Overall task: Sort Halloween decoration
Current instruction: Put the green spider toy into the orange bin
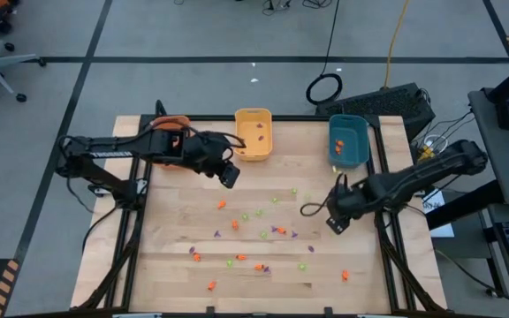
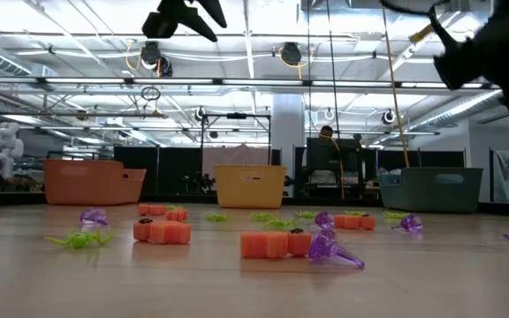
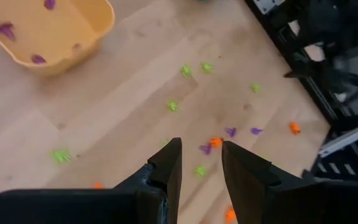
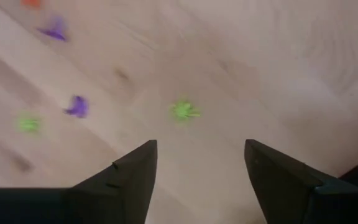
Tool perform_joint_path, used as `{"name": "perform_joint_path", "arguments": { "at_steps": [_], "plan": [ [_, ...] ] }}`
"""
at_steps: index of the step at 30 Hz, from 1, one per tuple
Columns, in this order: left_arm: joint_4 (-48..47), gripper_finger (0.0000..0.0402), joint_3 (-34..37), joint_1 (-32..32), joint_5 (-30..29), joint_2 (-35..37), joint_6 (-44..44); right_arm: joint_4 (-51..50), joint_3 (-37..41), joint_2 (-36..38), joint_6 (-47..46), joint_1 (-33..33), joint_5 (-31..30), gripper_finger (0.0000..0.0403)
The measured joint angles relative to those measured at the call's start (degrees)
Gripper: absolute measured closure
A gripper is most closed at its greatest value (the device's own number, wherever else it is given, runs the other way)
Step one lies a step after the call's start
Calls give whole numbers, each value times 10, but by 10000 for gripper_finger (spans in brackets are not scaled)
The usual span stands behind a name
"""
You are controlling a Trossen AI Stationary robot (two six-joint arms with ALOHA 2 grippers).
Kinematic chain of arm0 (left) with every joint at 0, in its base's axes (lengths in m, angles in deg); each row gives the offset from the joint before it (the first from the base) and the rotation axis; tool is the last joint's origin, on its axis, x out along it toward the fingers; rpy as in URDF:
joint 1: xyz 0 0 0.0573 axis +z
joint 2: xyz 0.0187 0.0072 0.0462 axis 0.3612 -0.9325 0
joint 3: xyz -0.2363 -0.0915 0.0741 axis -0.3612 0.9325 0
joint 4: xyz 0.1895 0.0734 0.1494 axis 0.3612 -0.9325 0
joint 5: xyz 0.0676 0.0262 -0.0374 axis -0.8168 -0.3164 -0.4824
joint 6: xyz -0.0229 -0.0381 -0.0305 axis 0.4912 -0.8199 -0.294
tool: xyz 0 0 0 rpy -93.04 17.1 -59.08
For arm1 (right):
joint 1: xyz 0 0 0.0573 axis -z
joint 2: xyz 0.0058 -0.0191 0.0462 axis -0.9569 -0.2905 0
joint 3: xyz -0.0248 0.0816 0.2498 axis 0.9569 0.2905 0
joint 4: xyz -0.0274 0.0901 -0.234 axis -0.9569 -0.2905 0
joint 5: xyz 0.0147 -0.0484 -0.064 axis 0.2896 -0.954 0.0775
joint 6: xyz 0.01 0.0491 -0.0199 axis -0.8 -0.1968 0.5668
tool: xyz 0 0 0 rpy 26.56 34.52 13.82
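Small orange, green and purple Halloween decoration trinkets [image 1: 263, 234] lie scattered on the wooden table's middle and near part. My left gripper [image 1: 230, 175] hangs partly closed above the table just in front of the yellow bin [image 1: 254, 134], most likely with a small trinket between its fingers [image 3: 201, 163]. My right gripper [image 1: 334, 221] points down over the table's right part, partly open and holding nothing. A green trinket [image 4: 183, 111] lies on the wood just ahead of its fingertips [image 4: 197, 155], with purple ones [image 4: 76, 107] farther off.
Three bins stand along the far edge: an orange one [image 1: 173, 123] partly under my left arm, the yellow one with purple trinkets [image 3: 5, 28] inside, and a teal one [image 1: 348, 140] with orange pieces. A dark cable loop [image 1: 311, 209] lies beside my right gripper.
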Motion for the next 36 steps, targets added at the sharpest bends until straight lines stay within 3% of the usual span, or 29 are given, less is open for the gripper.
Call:
{"name": "perform_joint_path", "arguments": {
  "at_steps": [6, 17, 28, 36],
  "plan": [
    [1, 289, 0, -48, -4, 0, -31, 37, 39, -36, -26, -29, 0, 184],
    [21, 289, 0, -97, -29, -10, -72, 132, 43, -111, -72, -76, -2, 195],
    [34, 289, 0, -100, -45, -23, -72, 186, 43, -197, -42, -91, -28, 195],
    [51, 288, 0, -100, -47, -22, -86, 194, 41, -206, -35, -91, -19, 196]
  ]
}}
